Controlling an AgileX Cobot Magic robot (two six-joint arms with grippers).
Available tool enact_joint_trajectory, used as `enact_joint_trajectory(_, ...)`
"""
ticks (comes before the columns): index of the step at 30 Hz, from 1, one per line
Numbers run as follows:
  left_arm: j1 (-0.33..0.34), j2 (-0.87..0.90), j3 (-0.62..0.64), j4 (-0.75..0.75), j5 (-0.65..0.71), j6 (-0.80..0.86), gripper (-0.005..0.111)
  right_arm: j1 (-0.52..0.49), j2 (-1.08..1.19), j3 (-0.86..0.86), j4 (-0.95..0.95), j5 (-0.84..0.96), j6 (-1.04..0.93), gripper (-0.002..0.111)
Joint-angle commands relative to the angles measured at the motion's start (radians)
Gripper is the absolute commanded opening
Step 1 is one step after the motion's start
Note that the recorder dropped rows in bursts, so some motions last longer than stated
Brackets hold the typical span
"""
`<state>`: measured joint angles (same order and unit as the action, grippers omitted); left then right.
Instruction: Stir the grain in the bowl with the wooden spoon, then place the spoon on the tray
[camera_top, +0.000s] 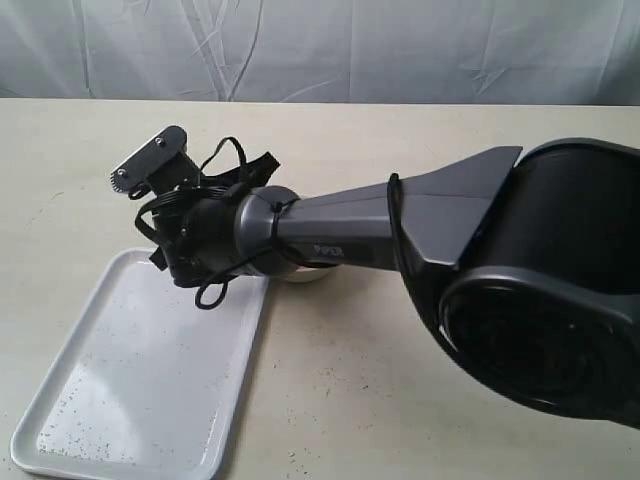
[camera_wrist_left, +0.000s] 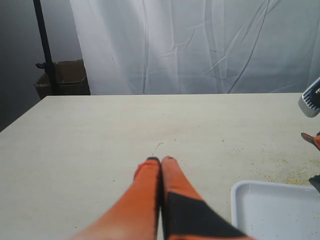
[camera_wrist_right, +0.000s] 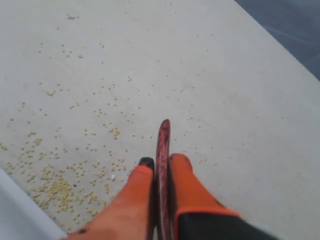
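Shown only by right wrist view: right end effector (camera_wrist_right: 163, 161) gripping dark reddish-brown wooden spoon (camera_wrist_right: 164, 134); only by left wrist view: left end effector (camera_wrist_left: 160, 160) pinched closed.

The left end effector (camera_wrist_left: 160, 161), closed tight, hovers over the table (camera_wrist_left: 100, 145) beside the tray (camera_wrist_left: 280, 212) corner.

Quick count: one flat white rectangular tray (camera_top: 130, 385), one small round white bowl (camera_top: 305, 273) just beside it, one dark reddish-brown wooden spoon (camera_wrist_right: 163, 135), two orange-fingered hands (left hand (camera_wrist_left: 160, 160), right hand (camera_wrist_right: 163, 161)), and loose golden-yellow grain (camera_wrist_right: 52, 187) on the counter (camera_wrist_right: 225, 100), way too many to count.
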<state>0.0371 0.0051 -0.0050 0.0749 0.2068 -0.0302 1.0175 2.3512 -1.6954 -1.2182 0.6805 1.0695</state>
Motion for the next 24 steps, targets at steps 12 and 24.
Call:
enact_joint_trajectory(12,0.001,-0.005,0.005,-0.003,-0.016,-0.003,0.000,-0.062,-0.149,0.004,0.193,-0.150,-0.042,-0.001)
enact_joint_trajectory(24,0.001,-0.005,0.005,-0.003,-0.016,-0.003,0.000,-0.377,-0.290,0.256,1.419,-0.533,-0.860,-0.001)
